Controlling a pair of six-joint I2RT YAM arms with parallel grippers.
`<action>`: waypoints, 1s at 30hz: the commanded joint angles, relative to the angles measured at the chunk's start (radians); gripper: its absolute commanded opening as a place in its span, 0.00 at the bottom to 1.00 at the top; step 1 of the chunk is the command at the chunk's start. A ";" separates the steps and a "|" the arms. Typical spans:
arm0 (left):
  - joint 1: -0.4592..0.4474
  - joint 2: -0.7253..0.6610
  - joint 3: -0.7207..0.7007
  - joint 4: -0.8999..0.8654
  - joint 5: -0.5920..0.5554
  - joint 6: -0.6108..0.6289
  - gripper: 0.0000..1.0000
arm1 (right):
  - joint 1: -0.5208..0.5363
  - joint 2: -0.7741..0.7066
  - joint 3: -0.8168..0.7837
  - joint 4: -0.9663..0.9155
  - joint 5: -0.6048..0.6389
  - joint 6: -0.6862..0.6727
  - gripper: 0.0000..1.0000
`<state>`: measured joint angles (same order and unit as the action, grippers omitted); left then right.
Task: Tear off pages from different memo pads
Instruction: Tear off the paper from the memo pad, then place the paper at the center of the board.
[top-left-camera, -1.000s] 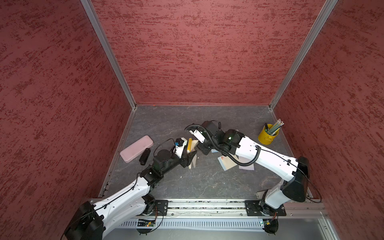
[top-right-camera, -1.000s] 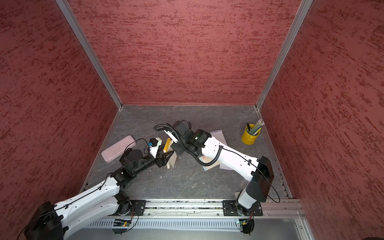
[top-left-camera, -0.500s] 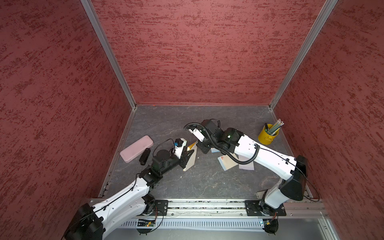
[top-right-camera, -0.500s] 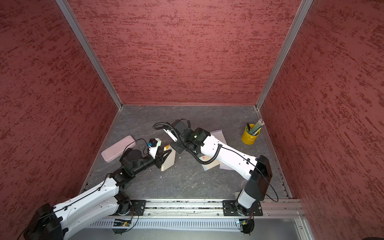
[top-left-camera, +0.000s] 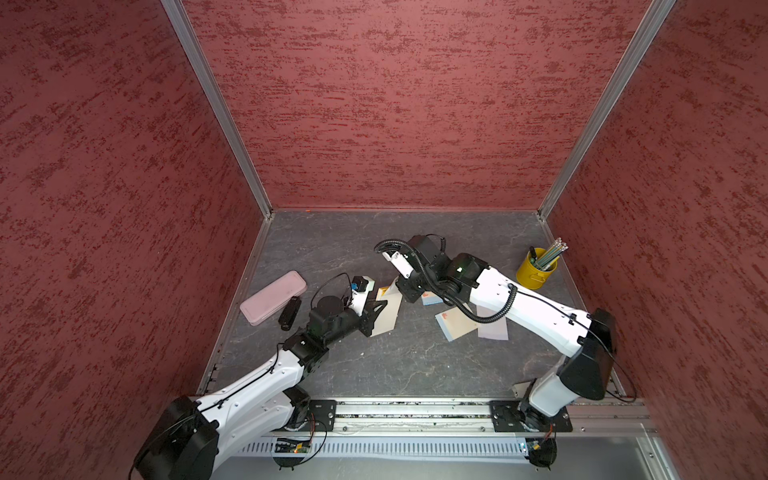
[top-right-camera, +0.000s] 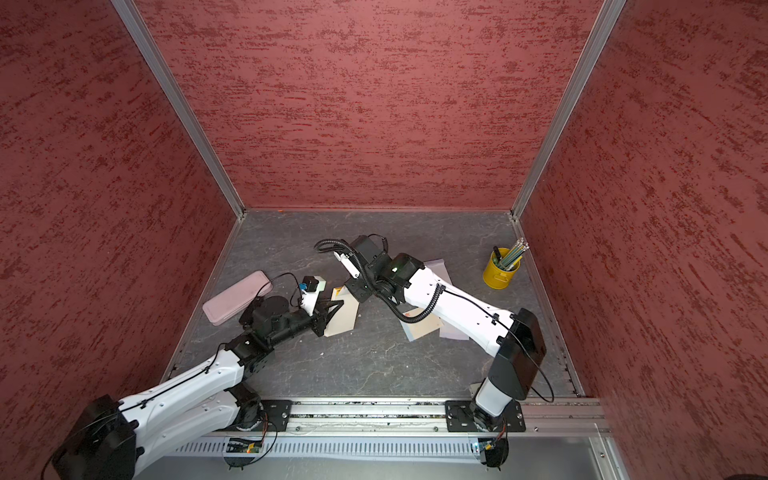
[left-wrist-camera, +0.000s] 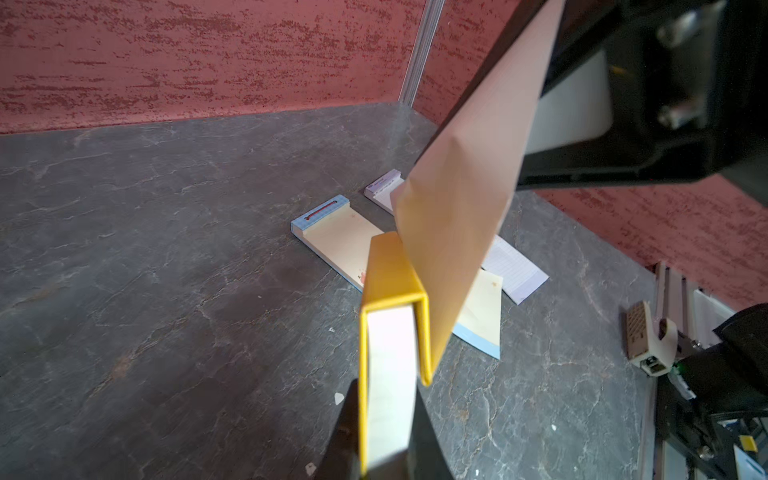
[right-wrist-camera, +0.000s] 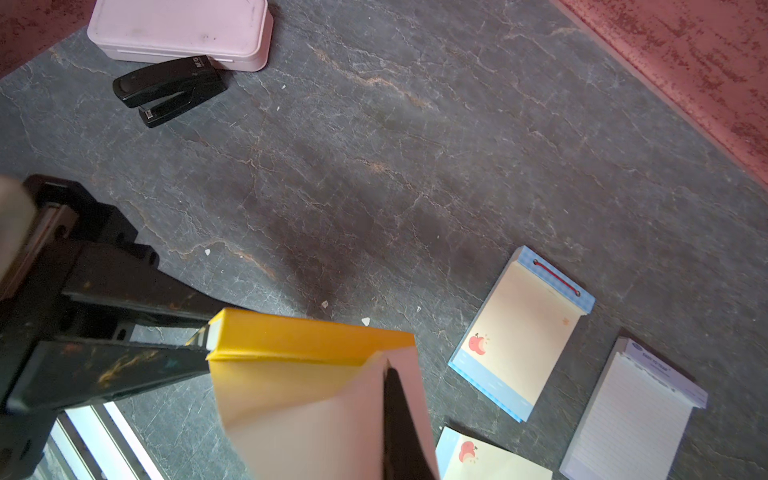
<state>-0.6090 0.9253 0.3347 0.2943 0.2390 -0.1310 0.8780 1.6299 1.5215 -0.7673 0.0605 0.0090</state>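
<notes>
Your left gripper (right-wrist-camera: 193, 336) is clamped on the yellow-banded memo pad (left-wrist-camera: 390, 286), right gripper (right-wrist-camera: 395, 415) pinching its top page (left-wrist-camera: 465, 199); page stretches lengthwise from band to right fingers.

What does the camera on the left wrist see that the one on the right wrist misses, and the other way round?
Only the left wrist view shows the loose lavender page lying flat and the booth's corner post. Only the right wrist view shows the pink case and the black stapler beside it. Both show the yellow-banded pad with its lifted page, the blue-bordered pad, the lavender pad and a loose blue-edged page.
</notes>
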 joint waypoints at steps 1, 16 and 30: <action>0.026 0.005 0.024 0.014 0.043 -0.056 0.00 | -0.044 -0.050 -0.040 0.100 0.005 0.051 0.00; 0.145 -0.046 0.006 0.032 0.126 -0.221 0.00 | -0.325 -0.114 -0.396 0.330 0.002 0.245 0.00; 0.430 0.500 0.322 0.032 0.455 -0.467 0.00 | -0.048 -0.104 -0.545 0.207 0.300 0.419 0.00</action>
<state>-0.1677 1.3689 0.6086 0.2573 0.6048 -0.5655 0.7650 1.5063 0.9920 -0.5198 0.2218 0.3325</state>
